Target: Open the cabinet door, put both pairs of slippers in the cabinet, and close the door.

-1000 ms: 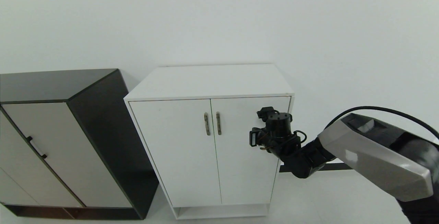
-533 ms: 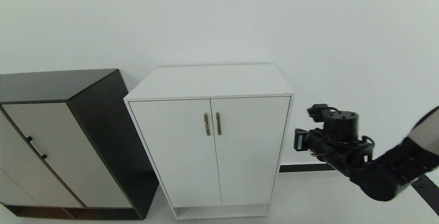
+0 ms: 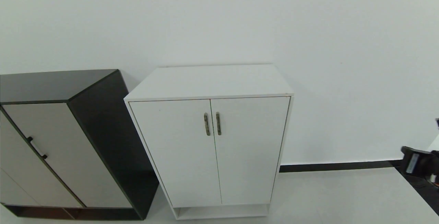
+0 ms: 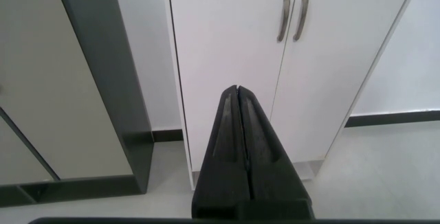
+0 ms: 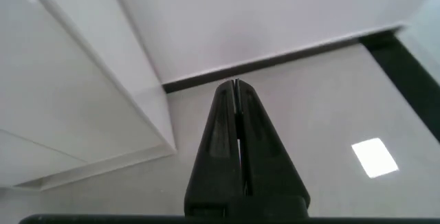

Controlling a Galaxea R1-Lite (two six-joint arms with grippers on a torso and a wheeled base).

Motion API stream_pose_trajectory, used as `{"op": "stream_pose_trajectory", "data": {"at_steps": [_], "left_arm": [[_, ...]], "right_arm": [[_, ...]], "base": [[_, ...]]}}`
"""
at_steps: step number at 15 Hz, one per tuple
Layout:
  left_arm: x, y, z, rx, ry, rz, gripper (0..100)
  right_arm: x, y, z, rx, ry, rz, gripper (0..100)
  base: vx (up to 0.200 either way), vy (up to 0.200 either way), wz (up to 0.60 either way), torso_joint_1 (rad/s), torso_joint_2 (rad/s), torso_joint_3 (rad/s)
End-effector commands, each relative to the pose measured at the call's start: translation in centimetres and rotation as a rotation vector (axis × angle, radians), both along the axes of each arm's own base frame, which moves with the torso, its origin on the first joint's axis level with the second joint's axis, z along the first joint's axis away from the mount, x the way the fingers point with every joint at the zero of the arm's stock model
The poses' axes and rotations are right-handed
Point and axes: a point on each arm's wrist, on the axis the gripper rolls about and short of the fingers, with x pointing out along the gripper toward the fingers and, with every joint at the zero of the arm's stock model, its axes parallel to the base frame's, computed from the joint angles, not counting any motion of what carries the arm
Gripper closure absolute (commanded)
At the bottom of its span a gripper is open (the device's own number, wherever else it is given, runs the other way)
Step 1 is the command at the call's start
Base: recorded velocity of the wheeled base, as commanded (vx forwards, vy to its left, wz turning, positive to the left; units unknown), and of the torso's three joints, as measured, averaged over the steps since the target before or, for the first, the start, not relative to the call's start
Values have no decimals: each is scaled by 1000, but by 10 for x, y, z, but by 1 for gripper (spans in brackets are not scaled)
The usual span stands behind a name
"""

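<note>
- The white cabinet [image 3: 209, 80] stands on the floor [image 3: 325, 196] against a plain white wall. It is a boxy unit of smooth matte panels with a flat rectangular top.
- Its 2 doors [image 3: 175, 148] are shut flush. 2 slim, upright, metallic bar handles [image 3: 206, 124] sit side by side at the centre seam, and a shallow open recess runs along the base.
- Just beside it, on the robot's left, is a dark cabinet [image 3: 99, 121] with glossy black sides and a pale door.
- A black skirting strip [image 3: 336, 165] lines the foot of the wall.
- The left gripper [image 4: 237, 90] is a black tapered wedge. Its fingers are pressed flat together on nothing, facing the white cabinet's lower front.
- The right gripper [image 5: 236, 83] is likewise clenched and empty, above the floor near the cabinet's side.
</note>
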Motion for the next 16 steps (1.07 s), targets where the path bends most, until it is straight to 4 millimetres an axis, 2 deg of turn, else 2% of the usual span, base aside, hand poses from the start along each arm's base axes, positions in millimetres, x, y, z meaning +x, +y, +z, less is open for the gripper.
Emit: {"op": "stream_pose_trajectory", "data": {"at_steps": [1,4,6,8,11,16], "left_arm": [[0,0,0,-2,0,0,100],[0,0,0,-2,0,0,100],[0,0,0,-2,0,0,100],[0,0,0,-2,0,0,100],[0,0,0,-3,0,0,100],[0,0,0,-2,0,0,100]], "right_arm": [[-74,-18,9,4,-77,-94,100],[-135,-19,-3,8,-90,-71,100],[-175,-20,-22,21,-129,-27,100],[-200,-19,-40,40,-184,66,100],[-205,-17,-67,50,-204,94,100],[-199,-16,-68,26,-317,131,100]], "base": [[0,0,0,0,0,0],[0,0,0,0,0,0],[0,0,0,0,0,0],[0,0,0,0,0,0],[0,0,0,0,0,0],[0,0,0,0,0,0]]}}
